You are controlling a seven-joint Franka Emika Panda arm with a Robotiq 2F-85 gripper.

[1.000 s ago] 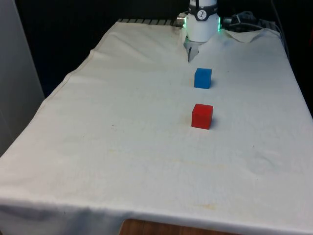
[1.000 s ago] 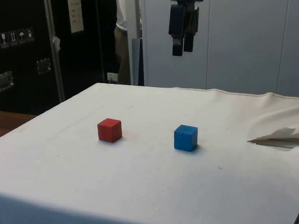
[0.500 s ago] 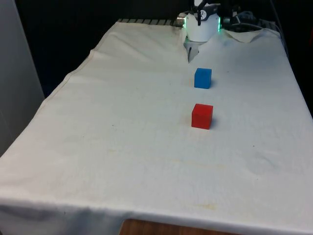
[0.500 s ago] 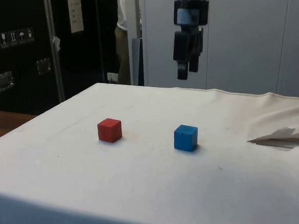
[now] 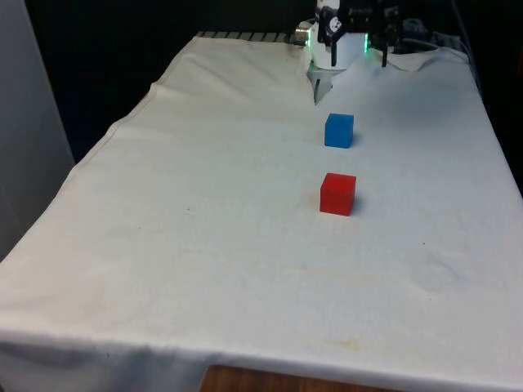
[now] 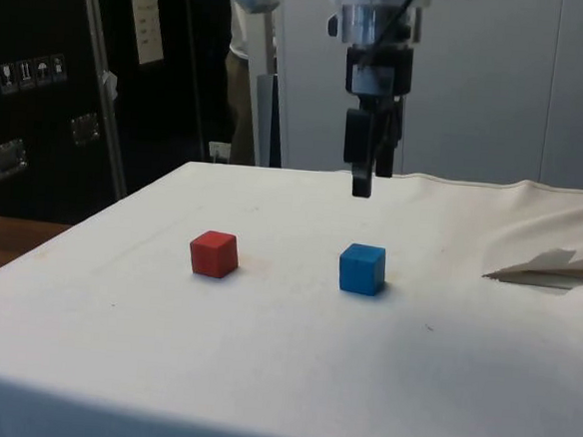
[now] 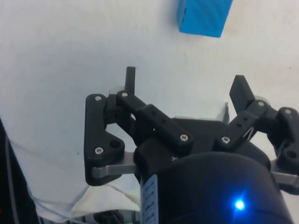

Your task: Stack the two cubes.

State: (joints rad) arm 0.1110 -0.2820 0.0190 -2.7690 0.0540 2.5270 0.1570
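Observation:
A blue cube sits on the white cloth towards the far end of the table, and a red cube sits apart from it, nearer the front edge. From the side, the blue cube is right of the red cube. My gripper hangs in the air well above the blue cube and slightly behind it, pointing down. The wrist view has the gripper open and holding nothing, with the blue cube lying beyond its fingertips. At the far end of the table I see the gripper above the cloth.
A raised fold of cloth lies near the robot's end of the table, right of the blue cube in the side view. A person stands behind the table by the dark cabinets. Bare cloth spreads around both cubes.
The gripper has come down from high above the table to a height still well above the blue cube, shifting a little right in the side view. Neither cube has moved.

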